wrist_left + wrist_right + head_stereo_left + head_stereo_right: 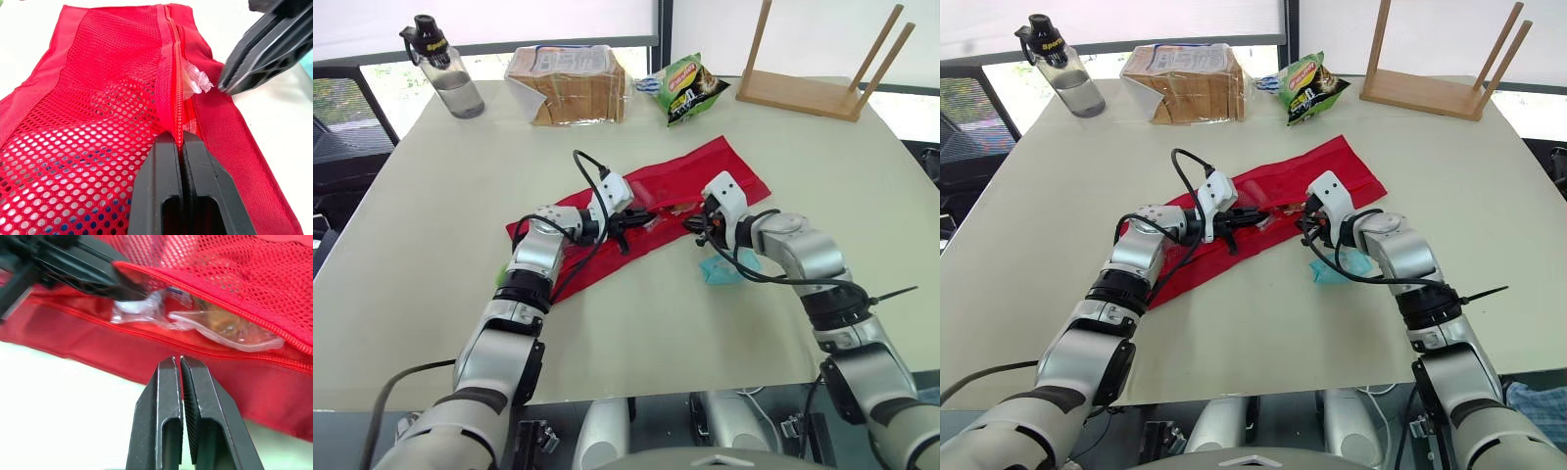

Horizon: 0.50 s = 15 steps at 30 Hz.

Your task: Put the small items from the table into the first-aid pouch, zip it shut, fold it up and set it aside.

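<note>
The red first-aid pouch (705,171) lies unfolded across the middle of the table, mesh side up, its zipper open. My left gripper (178,141) is shut on the pouch's zipper edge, pinching the mesh lip. Clear plastic packets (215,325) poke out of the opening. My right gripper (177,363) is shut with nothing between its fingers, just in front of the pouch's near edge and facing the left gripper (636,223). A small teal packet (720,269) lies on the table under my right forearm.
Along the far edge stand a water bottle (445,69), a bagged bread loaf (570,83), a green snack bag (690,88) and a wooden stand (813,83). Cables loop off both wrists over the pouch.
</note>
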Tool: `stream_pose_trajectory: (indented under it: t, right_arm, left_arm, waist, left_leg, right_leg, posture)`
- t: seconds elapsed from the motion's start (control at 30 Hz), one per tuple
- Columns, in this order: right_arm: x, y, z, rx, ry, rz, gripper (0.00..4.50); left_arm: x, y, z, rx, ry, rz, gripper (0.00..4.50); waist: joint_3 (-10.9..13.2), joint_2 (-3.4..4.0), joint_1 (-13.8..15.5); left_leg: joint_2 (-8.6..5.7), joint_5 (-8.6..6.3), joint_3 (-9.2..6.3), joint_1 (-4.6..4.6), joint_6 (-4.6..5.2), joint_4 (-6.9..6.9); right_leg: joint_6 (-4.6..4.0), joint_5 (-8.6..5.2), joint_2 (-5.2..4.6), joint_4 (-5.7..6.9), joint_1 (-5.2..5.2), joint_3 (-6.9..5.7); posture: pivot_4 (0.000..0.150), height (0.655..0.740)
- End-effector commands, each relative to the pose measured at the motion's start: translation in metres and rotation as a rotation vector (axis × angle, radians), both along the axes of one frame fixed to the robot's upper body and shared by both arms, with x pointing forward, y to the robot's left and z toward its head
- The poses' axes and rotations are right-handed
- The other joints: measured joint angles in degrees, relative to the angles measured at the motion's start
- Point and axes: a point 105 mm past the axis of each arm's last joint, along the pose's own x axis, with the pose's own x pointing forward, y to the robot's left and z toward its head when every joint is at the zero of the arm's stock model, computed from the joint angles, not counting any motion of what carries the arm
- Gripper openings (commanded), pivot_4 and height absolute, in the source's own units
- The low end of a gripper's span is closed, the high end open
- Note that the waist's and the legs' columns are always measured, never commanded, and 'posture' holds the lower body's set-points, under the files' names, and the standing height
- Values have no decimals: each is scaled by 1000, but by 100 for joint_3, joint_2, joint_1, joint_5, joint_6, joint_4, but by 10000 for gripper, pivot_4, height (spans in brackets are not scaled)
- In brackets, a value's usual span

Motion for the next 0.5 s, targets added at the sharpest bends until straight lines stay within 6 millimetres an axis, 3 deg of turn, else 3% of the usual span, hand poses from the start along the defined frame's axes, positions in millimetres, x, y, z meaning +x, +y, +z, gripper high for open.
stream_pose_trajectory:
  t: [0.03, 0.2, 0.3, 0.5]
  right_arm:
    - [2, -1, 16, 50, -48, -33, 1953]
    - [17, 2, 20, 89, -57, -95, 1953]
    - [28, 1, 10, 63, -54, -139, 1953]
    - [35, 10, 9, 61, -70, -134, 1953]
  left_arm:
    - [0, 2, 2, 11, -9, -1, 0]
    - [-1, 2, 2, 15, -9, -4, 0]
    - [-1, 2, 3, 16, -9, -5, 0]
    - [-3, 2, 2, 18, -6, -9, 0]
  waist:
    - [0, 0, 11]
    - [0, 0, 11]
    - [0, 0, 7]
    - [0, 0, 4]
  left_leg:
    - [0, 0, 1, -1, 0, 1]
    - [-1, 0, 3, -2, 0, 1]
    - [-1, 0, 4, -2, 0, 2]
    - [-1, 0, 5, -2, 0, 1]
  right_leg:
    - [0, 0, -1, -1, 0, 0]
    - [0, 0, -3, -3, 0, 1]
    - [0, 0, -3, -3, 1, 1]
    - [0, 0, -3, -4, 0, 3]
  posture:
    - [1500, 7400]
    - [1500, 7400]
    - [1500, 7400]
    - [1500, 7400]
